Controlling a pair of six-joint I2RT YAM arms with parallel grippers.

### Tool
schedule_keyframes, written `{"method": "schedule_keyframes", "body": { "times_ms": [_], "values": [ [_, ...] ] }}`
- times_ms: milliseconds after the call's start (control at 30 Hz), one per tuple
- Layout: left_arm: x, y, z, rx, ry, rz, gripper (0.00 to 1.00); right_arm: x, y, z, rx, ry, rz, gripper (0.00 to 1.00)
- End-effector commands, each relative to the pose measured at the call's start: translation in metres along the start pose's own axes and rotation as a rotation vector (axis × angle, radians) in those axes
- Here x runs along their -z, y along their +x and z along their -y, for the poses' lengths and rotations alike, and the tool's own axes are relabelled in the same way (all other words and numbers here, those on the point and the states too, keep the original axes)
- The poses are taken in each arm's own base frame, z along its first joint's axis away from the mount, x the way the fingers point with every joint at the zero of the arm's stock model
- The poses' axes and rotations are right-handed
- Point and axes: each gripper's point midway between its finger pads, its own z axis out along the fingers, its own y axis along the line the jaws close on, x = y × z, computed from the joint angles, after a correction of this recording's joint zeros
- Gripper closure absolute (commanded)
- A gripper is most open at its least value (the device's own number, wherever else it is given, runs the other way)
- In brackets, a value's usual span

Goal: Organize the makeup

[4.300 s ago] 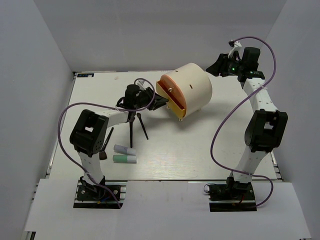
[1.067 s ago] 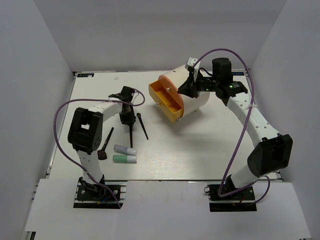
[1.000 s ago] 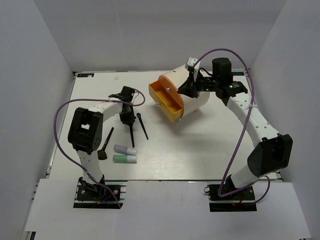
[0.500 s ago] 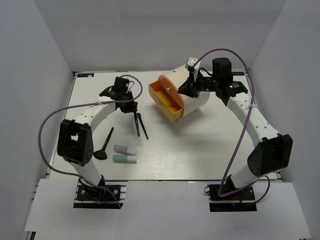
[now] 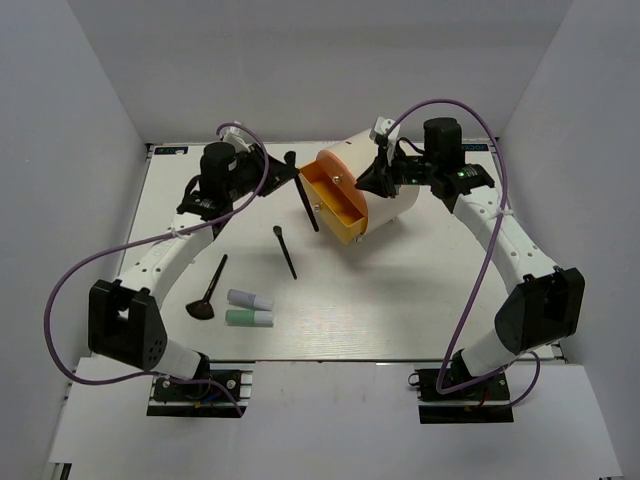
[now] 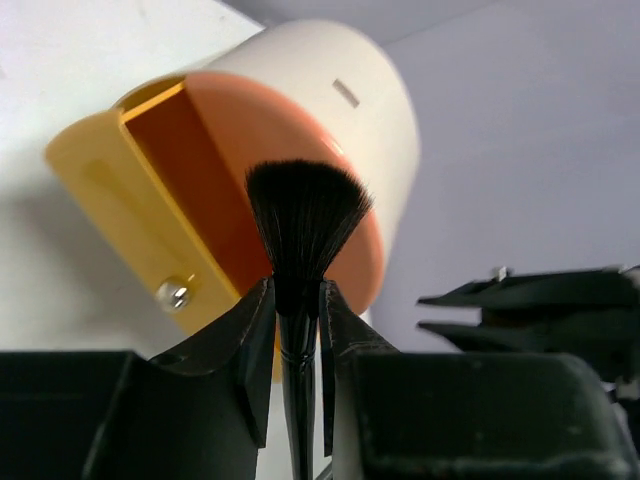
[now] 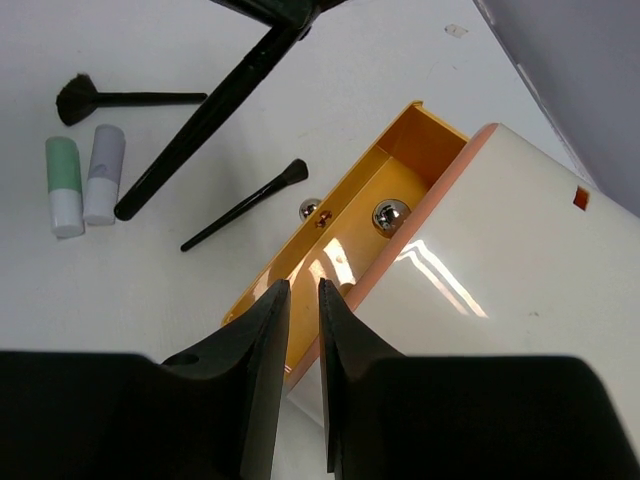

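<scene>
Pinching a black brush (image 6: 305,225) between narrowed left fingers (image 6: 250,335).

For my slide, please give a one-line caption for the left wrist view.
Left pincer grips a black brush in front of the open yellow drawer of the cream drum.

The left arm is stretching toward the far middle, its gripper (image 5: 285,170) clamping a brush (image 5: 305,198) handle between both fingers (image 6: 250,335). The right arm is arching in from the far right, its gripper (image 5: 368,182) pointing left, fingers (image 7: 268,330) nearly together
</scene>
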Motion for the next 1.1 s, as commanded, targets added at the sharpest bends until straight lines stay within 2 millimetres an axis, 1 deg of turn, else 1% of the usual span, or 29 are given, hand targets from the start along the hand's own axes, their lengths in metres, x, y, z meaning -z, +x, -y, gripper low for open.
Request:
{"method": "schedule_keyframes", "body": {
  "times_ms": [0, 33, 67, 100, 133, 167, 233, 267, 300, 333, 400, 433, 467, 500, 533, 567, 600, 667, 767, 800, 833, 867, 900, 933, 1000, 1033, 1067],
  "values": [
    [-0.006, -0.028, 0.04, 0.094, 0.155, 0.114, 0.94, 0.008, -0.012, -0.003, 0.03, 0.018, 0.026, 0.76],
    [-0.011, -0.026, 0.04, 0.106, 0.155, 0.113, 0.94, 0.009, -0.013, -0.003, 0.033, 0.019, 0.028, 0.76],
    [-0.019, -0.025, 0.033, 0.131, 0.147, 0.111, 0.95, 0.01, -0.012, -0.002, 0.03, 0.022, 0.025, 0.76],
    [-0.022, -0.03, 0.035, 0.135, 0.165, 0.137, 0.95, 0.009, -0.012, -0.003, 0.032, 0.022, 0.024, 0.76],
    [-0.024, -0.034, 0.033, 0.149, 0.164, 0.16, 0.96, 0.01, -0.012, -0.004, 0.035, 0.026, 0.023, 0.76],
    [-0.029, -0.032, 0.036, 0.164, 0.185, 0.166, 0.96, 0.011, -0.01, -0.002, 0.033, 0.03, 0.02, 0.76],
    [-0.035, -0.037, 0.035, 0.174, 0.179, 0.174, 0.96, 0.013, -0.009, -0.002, 0.034, 0.04, 0.015, 0.76],
    [-0.04, -0.033, 0.037, 0.171, 0.181, 0.161, 0.96, 0.012, -0.009, -0.003, 0.038, 0.038, 0.015, 0.76],
    [-0.048, -0.034, 0.036, 0.172, 0.177, 0.153, 0.96, 0.012, -0.007, -0.003, 0.036, 0.038, 0.011, 0.76],
    [-0.05, -0.035, 0.035, 0.174, 0.176, 0.153, 0.96, 0.012, -0.007, -0.003, 0.036, 0.039, 0.012, 0.76],
    [-0.061, -0.025, 0.033, 0.18, 0.165, 0.13, 0.96, 0.012, -0.007, -0.003, 0.038, 0.041, 0.013, 0.76],
    [-0.063, -0.025, 0.03, 0.185, 0.159, 0.131, 0.96, 0.013, -0.007, -0.003, 0.035, 0.041, 0.011, 0.76],
    [-0.066, -0.02, 0.031, 0.189, 0.153, 0.127, 0.96, 0.012, -0.007, -0.003, 0.038, 0.041, 0.013, 0.76],
    [-0.07, -0.018, 0.026, 0.198, 0.144, 0.125, 0.96, 0.014, -0.006, -0.001, 0.035, 0.047, 0.01, 0.76],
    [-0.071, -0.019, 0.024, 0.205, 0.141, 0.131, 0.96, 0.014, -0.006, -0.001, 0.037, 0.046, 0.01, 0.76],
    [-0.073, -0.014, 0.025, 0.205, 0.138, 0.126, 0.96, 0.014, -0.006, -0.001, 0.04, 0.046, 0.011, 0.76],
    [-0.076, -0.014, 0.02, 0.21, 0.124, 0.134, 0.96, 0.013, -0.005, 0.0, 0.036, 0.046, 0.008, 0.76],
    [-0.079, -0.01, 0.018, 0.21, 0.11, 0.133, 0.95, 0.014, -0.006, 0.001, 0.037, 0.046, 0.009, 0.76],
    [-0.085, -0.005, 0.015, 0.211, 0.092, 0.125, 0.89, 0.014, -0.007, 0.001, 0.038, 0.043, 0.012, 0.76],
    [-0.085, -0.005, 0.014, 0.207, 0.087, 0.125, 0.81, 0.014, -0.006, 0.001, 0.036, 0.046, 0.012, 0.76],
    [-0.088, 0.0, 0.015, 0.205, 0.081, 0.113, 0.75, 0.013, -0.006, 0.002, 0.035, 0.045, 0.011, 0.76],
    [-0.089, -0.001, 0.014, 0.204, 0.073, 0.108, 0.69, 0.013, -0.007, 0.001, 0.038, 0.045, 0.013, 0.76],
    [-0.089, -0.001, 0.014, 0.2, 0.072, 0.108, 0.58, 0.014, -0.007, 0.003, 0.039, 0.048, 0.014, 0.76],
    [-0.09, -0.001, 0.011, 0.201, 0.056, 0.111, 0.54, 0.015, -0.007, 0.003, 0.036, 0.049, 0.012, 0.76],
    [-0.09, -0.001, 0.009, 0.2, 0.046, 0.113, 0.51, 0.015, -0.008, 0.004, 0.037, 0.051, 0.013, 0.76],
    [-0.09, 0.0, 0.008, 0.2, 0.039, 0.11, 0.48, 0.015, -0.008, 0.004, 0.037, 0.051, 0.013, 0.76],
    [-0.09, 0.0, 0.008, 0.201, 0.036, 0.112, 0.47, 0.015, -0.007, 0.004, 0.036, 0.05, 0.012, 0.76]
  ]
}}
